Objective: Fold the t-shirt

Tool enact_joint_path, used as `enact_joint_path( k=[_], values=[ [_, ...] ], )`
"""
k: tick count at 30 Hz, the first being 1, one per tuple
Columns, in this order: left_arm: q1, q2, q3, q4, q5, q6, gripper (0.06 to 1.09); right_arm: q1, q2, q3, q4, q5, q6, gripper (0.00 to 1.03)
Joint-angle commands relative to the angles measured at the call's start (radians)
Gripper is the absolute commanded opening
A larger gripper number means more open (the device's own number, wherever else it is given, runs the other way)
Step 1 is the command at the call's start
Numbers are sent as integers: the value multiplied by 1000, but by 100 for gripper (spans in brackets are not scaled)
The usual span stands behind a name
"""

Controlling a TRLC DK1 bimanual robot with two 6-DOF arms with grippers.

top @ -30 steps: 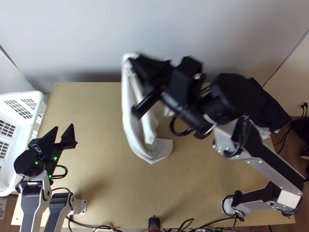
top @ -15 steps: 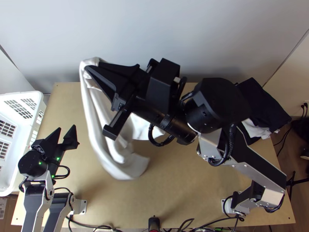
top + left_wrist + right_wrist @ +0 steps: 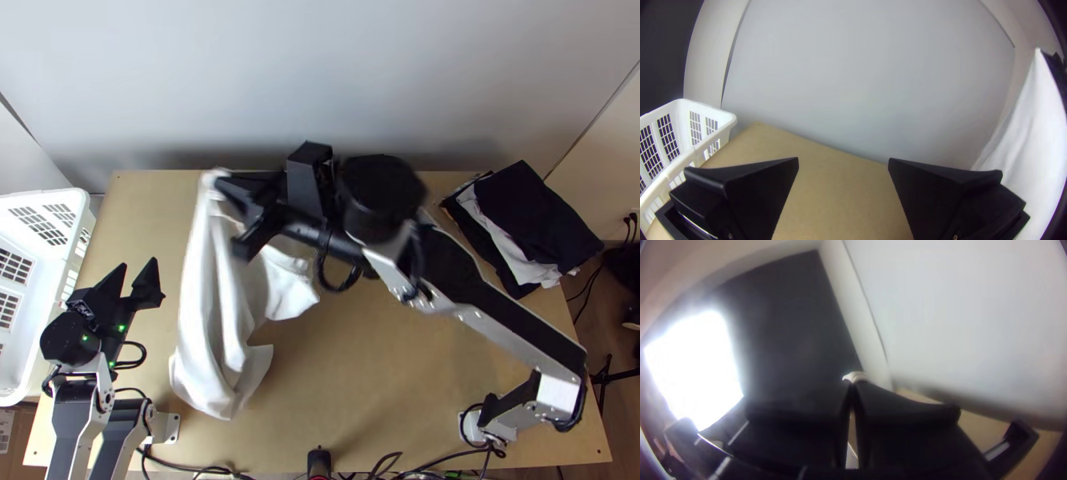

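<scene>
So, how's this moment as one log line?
right gripper: shut on white shirt | shirt: hanging, loosely bunched | left gripper: open, empty

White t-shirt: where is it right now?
In the top view, the white t-shirt hangs left of centre from the right gripper, with the left gripper between it and the white basket.

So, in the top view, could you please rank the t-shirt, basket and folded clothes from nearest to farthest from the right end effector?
1. White t-shirt, held in the right end effector
2. White basket, at the left edge
3. Folded clothes, at the table's right
</scene>
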Motion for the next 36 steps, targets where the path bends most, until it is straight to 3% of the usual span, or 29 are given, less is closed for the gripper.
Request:
enact_joint_path(
  k=[1, 5, 10, 14, 20, 25, 28, 36],
  values=[
    [2, 3, 1, 10, -1, 0, 104, -200, -138, -374, 86, -25, 49, 2],
    [3, -2, -2, -3, -1, 0, 104, -306, -176, -432, 40, -54, 64, 2],
    [2, -2, -11, -19, -1, -2, 104, -428, -178, -429, -154, -131, 136, 2],
    [2, 1, -17, -8, -1, -3, 104, -511, -204, -488, -266, -161, 142, 2],
    [2, 14, -17, -13, -1, -3, 104, -628, -291, -676, -292, -171, 132, 2],
    [0, 35, -25, -29, 1, -3, 104, -683, -308, -759, -439, -181, 138, 2],
    [-4, 53, -28, -32, -1, -3, 104, -681, -382, -859, -447, -181, 69, 2],
    [-21, 92, -35, -46, 1, 14, 104, -680, -561, -1080, -408, -181, -227, 2]
  ],
)
